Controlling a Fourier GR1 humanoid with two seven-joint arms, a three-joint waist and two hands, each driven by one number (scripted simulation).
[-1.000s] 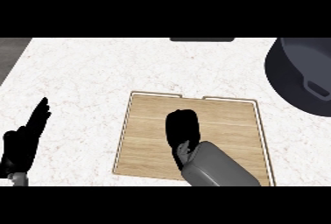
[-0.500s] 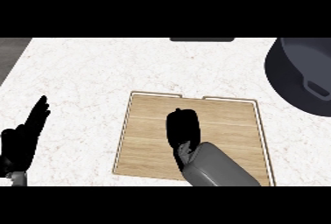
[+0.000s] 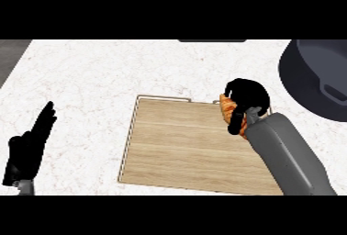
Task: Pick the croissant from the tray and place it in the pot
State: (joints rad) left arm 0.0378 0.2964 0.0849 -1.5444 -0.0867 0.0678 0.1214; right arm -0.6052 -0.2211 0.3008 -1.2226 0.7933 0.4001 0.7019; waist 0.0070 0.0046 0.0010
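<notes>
Right hand (image 3: pixel 245 98) curled round croissant (image 3: pixel 227 109), at tray's (image 3: pixel 183 151) far right corner.
Head view: carry should stay high enough to clear the rim of the pot (image 3: pixel 318 78), beyond that corner. Fingers hide most of the croissant; pot cut off. Left hand (image 3: pixel 28 149) rests open, left of tray.

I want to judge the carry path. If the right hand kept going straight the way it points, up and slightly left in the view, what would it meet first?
Probably nothing soon: beyond the right hand, curled round the croissant, lies only bare counter. The pot sits off to its right, outside that line. Height is unclear.
</notes>
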